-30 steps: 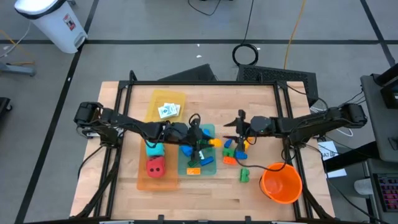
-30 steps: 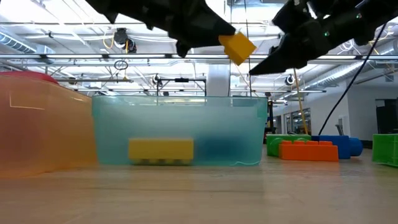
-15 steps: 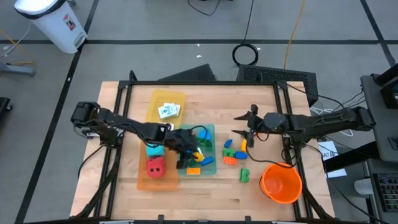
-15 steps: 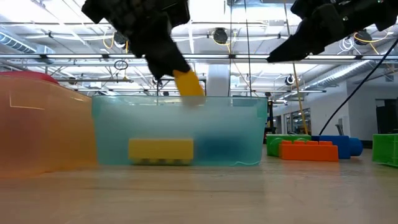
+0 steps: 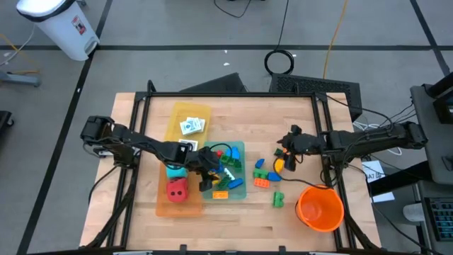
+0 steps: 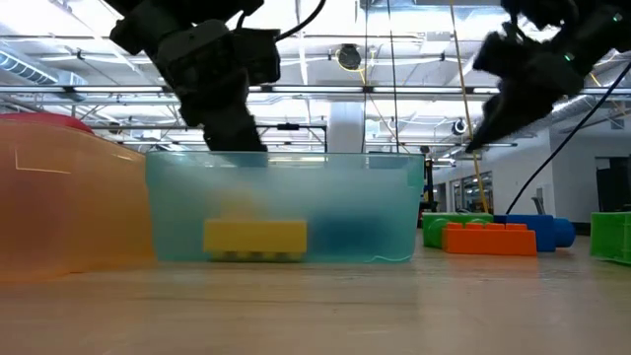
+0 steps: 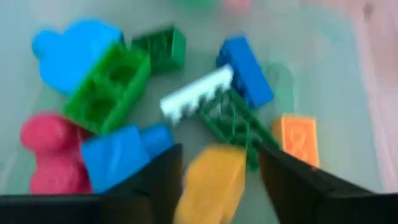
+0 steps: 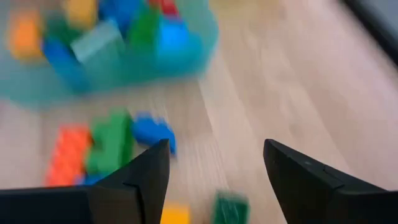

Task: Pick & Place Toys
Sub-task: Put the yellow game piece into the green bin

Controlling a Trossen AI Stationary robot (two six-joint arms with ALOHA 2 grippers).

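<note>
Left fingers (image 7: 214,180) down in the teal tray (image 5: 239,185), spread apart around a yellow brick (image 7: 210,180).
In the left wrist view we count in that tray three blue bricks (image 7: 115,155), three green (image 7: 106,87), one red (image 7: 46,152), one orange (image 7: 297,138), one white (image 7: 196,99). Right fingers (image 5: 288,159) at 3 o'clock of the tray, apart, nothing between them, over loose bricks on the desk (image 5: 283,113). One red die (image 5: 177,188) in the orange tray (image 5: 164,207); cards (image 5: 191,126) in the yellow tray (image 5: 177,113).
</note>
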